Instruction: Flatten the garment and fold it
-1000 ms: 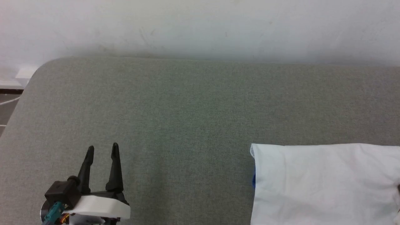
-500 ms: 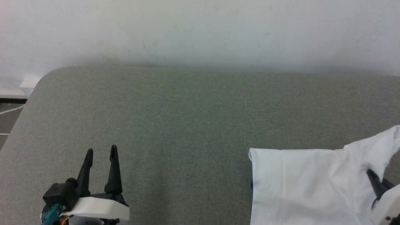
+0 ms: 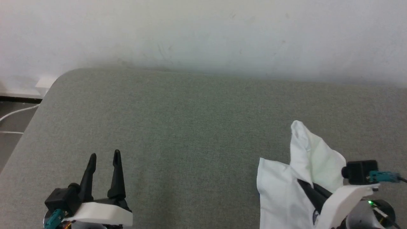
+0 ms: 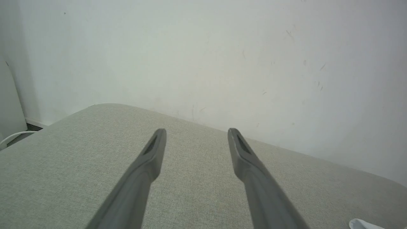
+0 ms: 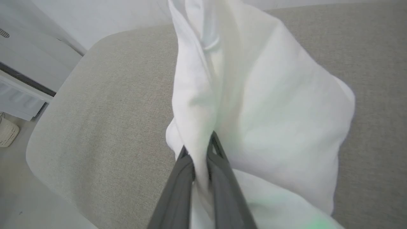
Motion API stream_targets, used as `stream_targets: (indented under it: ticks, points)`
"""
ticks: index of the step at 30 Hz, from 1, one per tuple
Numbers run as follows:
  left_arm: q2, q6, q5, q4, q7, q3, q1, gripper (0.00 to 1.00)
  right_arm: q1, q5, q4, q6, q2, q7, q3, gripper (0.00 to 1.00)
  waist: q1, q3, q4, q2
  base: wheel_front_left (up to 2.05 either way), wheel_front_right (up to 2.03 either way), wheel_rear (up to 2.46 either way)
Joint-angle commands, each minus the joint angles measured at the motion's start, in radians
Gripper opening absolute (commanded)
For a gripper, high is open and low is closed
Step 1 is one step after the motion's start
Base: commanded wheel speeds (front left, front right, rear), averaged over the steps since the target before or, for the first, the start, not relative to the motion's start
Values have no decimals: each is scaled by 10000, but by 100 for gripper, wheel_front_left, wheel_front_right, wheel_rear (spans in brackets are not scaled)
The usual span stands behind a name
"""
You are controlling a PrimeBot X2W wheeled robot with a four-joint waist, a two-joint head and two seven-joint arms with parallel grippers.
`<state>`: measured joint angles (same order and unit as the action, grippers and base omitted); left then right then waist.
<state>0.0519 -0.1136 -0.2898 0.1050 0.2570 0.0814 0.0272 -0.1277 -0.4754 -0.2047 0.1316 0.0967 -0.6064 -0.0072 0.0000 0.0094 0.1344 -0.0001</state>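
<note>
The garment is white cloth at the lower right of the head view, partly flat on the grey table, with one part pulled up into a tall peaked fold. My right gripper is shut on that raised fold, its fingers pointing up and left. The right wrist view shows the cloth pinched between the closed fingertips of my right gripper and draping above them. My left gripper hovers open at the lower left, far from the garment, with nothing between its fingers.
A white wall runs along the table's far edge. The table's rounded left corner drops to a floor with a white cable. Bare grey surface lies between the two grippers. A corner of the cloth peeks into the left wrist view.
My right gripper has come in from the right, carrying the garment's right part up and leftward into a raised fold. The head camera has shifted slightly. The left gripper has stayed put.
</note>
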Motion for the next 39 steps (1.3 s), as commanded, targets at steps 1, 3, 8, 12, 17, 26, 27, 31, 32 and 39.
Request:
stream_targets:
  ticks: [1,3,8,12,17,26,27,31,32,39]
  points:
    - [-16,-14,-29,18,47,-13,98,100,162,48,74,-9,-72,11,151,0,0,-24,137,1,0,0,0]
    - [-16,-19,-14,30,47,-38,84,100,252,227,369,-9,-165,63,501,0,0,2,253,1,0,0,0]
    - [-16,-31,37,76,47,-53,7,100,640,828,1481,-9,-326,588,932,0,0,159,513,1,0,0,0]
    - [-16,-49,49,136,47,-105,-62,100,1042,1552,2502,-9,-388,1080,1067,0,0,314,687,1,0,0,0]
    - [-16,-65,34,221,47,-188,-144,100,1407,1894,3624,-9,-439,1541,1253,0,0,487,809,1,0,0,0]
    - [-16,-61,-13,406,47,-276,-199,100,1771,1556,4598,-9,-460,2236,2161,100,0,375,643,1,0,0,0]
    - [-16,-61,-5,417,47,-259,-184,100,1819,1438,4514,-9,-460,2272,2365,100,0,317,583,1,0,0,0]
    - [-16,-67,17,424,47,-210,-87,100,2007,544,3742,-9,-214,2215,3038,100,0,22,277,1,0,0,0]
    - [-16,-68,21,411,47,-198,-55,100,2057,225,3461,-9,-123,2171,3106,100,0,-40,187,1,0,0,0]
    - [-16,-60,-19,221,47,-226,2,100,3057,174,1720,-9,1437,2643,2574,100,0,-202,-462,1,0,0,0]
